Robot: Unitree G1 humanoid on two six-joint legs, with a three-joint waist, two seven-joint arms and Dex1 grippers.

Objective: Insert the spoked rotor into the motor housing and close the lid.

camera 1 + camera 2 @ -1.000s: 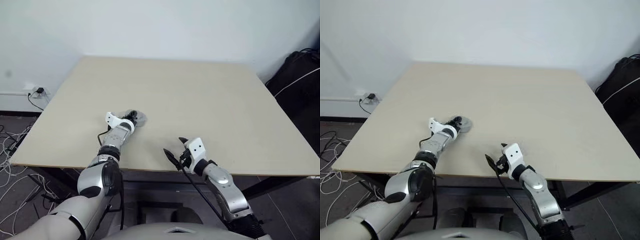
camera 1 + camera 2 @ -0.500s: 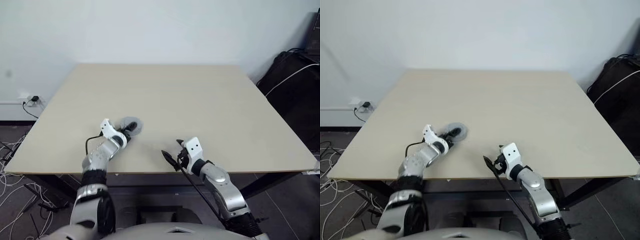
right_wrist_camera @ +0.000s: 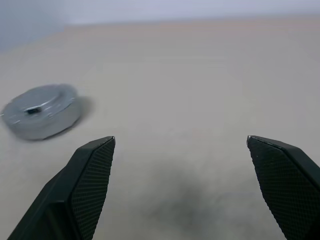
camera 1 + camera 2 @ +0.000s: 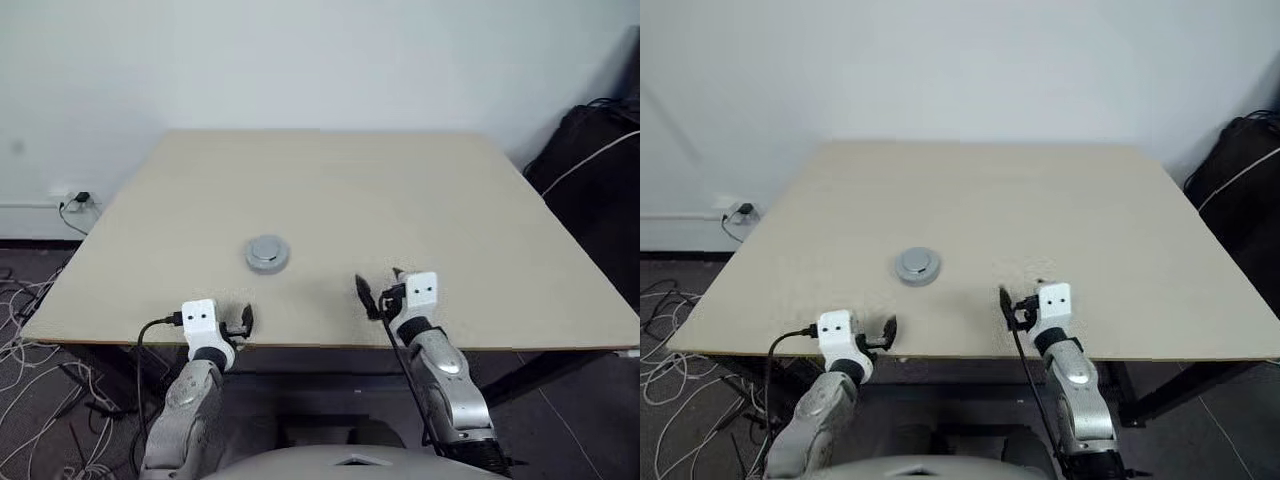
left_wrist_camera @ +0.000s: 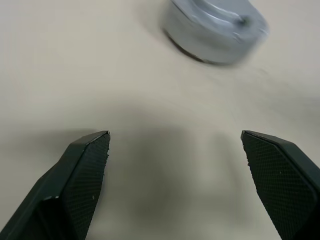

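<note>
Lid (image 4: 268, 253) is on the motor housing, sitting left of centre toward the desk's (image 4: 450, 210) near edge. Left gripper (image 4: 237, 322) and right gripper (image 4: 378, 292) hang at that edge, both spread wide, holding nothing. Looks heavy, rigid, slick metal, so I'd pinch it across the rim.

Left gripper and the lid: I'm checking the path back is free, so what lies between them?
Nothing: bare table runs from the open left gripper to the lid, seen in the left wrist view and the head views.
</note>
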